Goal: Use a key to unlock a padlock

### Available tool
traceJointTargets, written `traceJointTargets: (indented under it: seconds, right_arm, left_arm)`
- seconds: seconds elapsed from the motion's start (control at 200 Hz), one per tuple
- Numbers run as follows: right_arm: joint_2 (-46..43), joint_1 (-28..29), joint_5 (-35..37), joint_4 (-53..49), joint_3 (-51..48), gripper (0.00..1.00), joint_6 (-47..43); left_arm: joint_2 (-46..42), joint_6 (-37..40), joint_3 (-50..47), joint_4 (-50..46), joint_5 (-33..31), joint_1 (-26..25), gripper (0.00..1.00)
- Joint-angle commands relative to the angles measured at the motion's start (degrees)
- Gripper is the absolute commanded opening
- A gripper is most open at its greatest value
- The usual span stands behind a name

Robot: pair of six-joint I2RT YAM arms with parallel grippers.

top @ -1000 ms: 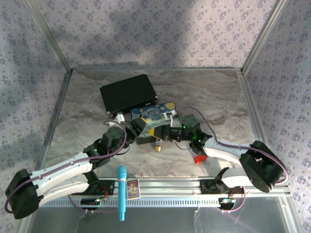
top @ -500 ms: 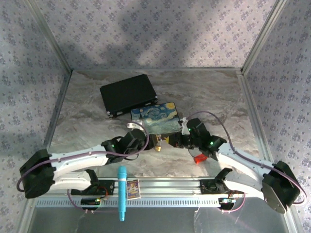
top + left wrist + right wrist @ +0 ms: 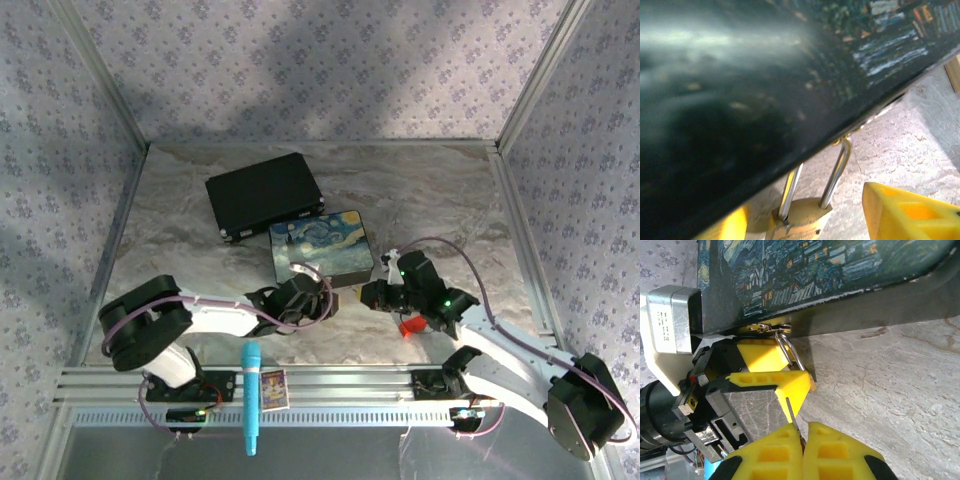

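The left arm had folded back since half a second before, and the left gripper hid the padlock from above, fingers apart beside its body, which hung on the painted box. The right gripper pinched the half-hidden key

No legible text: the small print on the grey label and on the card is too fine to read.

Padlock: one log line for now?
padlock hangs from painted box | left fingers straddle it, open | right fingers shut on key
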Motion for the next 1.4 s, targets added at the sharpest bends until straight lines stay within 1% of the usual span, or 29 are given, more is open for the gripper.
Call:
traceJointTargets:
  seconds: [0.0,0.1,0.13,0.16,0.215,0.285,0.395,0.475,0.525,0.59,0.67,0.795,0.869,0.929,0.974,1.029,1.114,1.159,1.264,1.394]
  right_arm:
    - [-0.63,-0.38,-0.38,-0.99,-0.98,0.00,-1.01]
    - [-0.44,-0.53,-0.37,-0.77,-1.21,0.00,-1.02]
    - [-0.30,-0.55,-0.37,-0.70,-1.40,0.00,-0.96]
    - [-0.24,-0.65,-0.37,-0.61,-1.58,0.00,-0.88]
    - [-0.09,-0.56,-0.41,-0.17,-1.93,0.00,-0.71]
    - [0.04,-0.66,-0.46,0.27,-2.33,0.00,-0.44]
    - [0.45,-0.66,-0.46,1.08,-2.69,0.00,-0.03]
    - [1.29,-0.77,-1.41,3.13,-3.23,0.00,0.74]
    - [2.29,-1.00,-3.70,6.34,-3.94,0.00,2.18]
    - [4.61,-2.27,-8.66,13.54,-5.82,0.00,5.65]
    - [8.31,-3.95,-14.12,21.81,-7.67,0.00,9.85]
    - [11.76,-5.44,-18.86,28.10,-8.24,0.00,13.71]
    - [12.82,-5.80,-20.12,28.36,-7.41,0.00,14.62]
    - [14.42,-6.23,-20.76,27.93,-6.77,0.00,16.30]
    - [16.18,-6.28,-21.46,28.51,-6.48,0.00,17.87]
    - [18.52,-6.21,-22.45,32.02,-6.83,0.00,20.64]
    - [21.54,-6.10,-23.65,39.15,-7.80,0.00,24.90]
    - [22.38,-6.12,-23.81,40.95,-7.95,0.00,26.01]
    - [22.84,-6.13,-23.87,41.04,-7.72,0.00,26.10]
    - [22.75,-6.13,-24.05,43.96,-8.14,0.00,28.67]
  left_arm:
    - [2.48,0.69,1.95,5.39,0.93,-0.38,0.58]
    - [3.77,0.19,3.08,2.94,-1.03,-1.31,0.52]
    - [3.90,-0.03,3.20,2.31,-1.75,-1.43,0.46]
    - [4.16,-0.47,3.17,1.75,-2.46,-1.41,0.44]
    - [4.42,-1.22,3.28,0.84,-3.62,-1.37,0.36]
    - [4.68,-1.97,3.38,0.12,-4.16,-1.41,0.29]
    - [5.05,-3.43,4.04,-1.72,-5.16,-1.55,0.23]
    - [5.18,-5.38,4.02,-2.32,-6.10,-1.59,0.15]
    - [4.94,-7.07,3.87,-2.20,-5.95,-1.59,0.11]
    - [3.62,-10.48,3.78,-2.41,-5.30,-1.59,0.10]
    - [1.04,-15.07,4.30,-5.09,-5.92,-1.59,0.08]
    - [-3.72,-17.67,4.10,-5.64,-6.86,-1.44,0.07]
    - [-5.52,-19.32,4.26,-5.75,-6.50,-0.80,0.06]
    - [-5.87,-21.64,4.22,-5.04,-4.24,0.47,0.05]
    - [-5.86,-23.95,3.77,-4.18,-2.58,1.39,0.03]
    - [-5.84,-27.53,2.87,-2.61,-1.17,2.37,0.00]
    - [-6.61,-31.06,1.22,0.54,-0.75,2.80,0.00]
    - [-7.36,-31.63,1.17,0.53,-1.06,2.81,0.00]
    - [-9.72,-31.74,1.90,-1.77,-1.93,2.81,0.00]
    - [-12.09,-32.47,1.86,-0.98,-2.06,3.02,0.00]
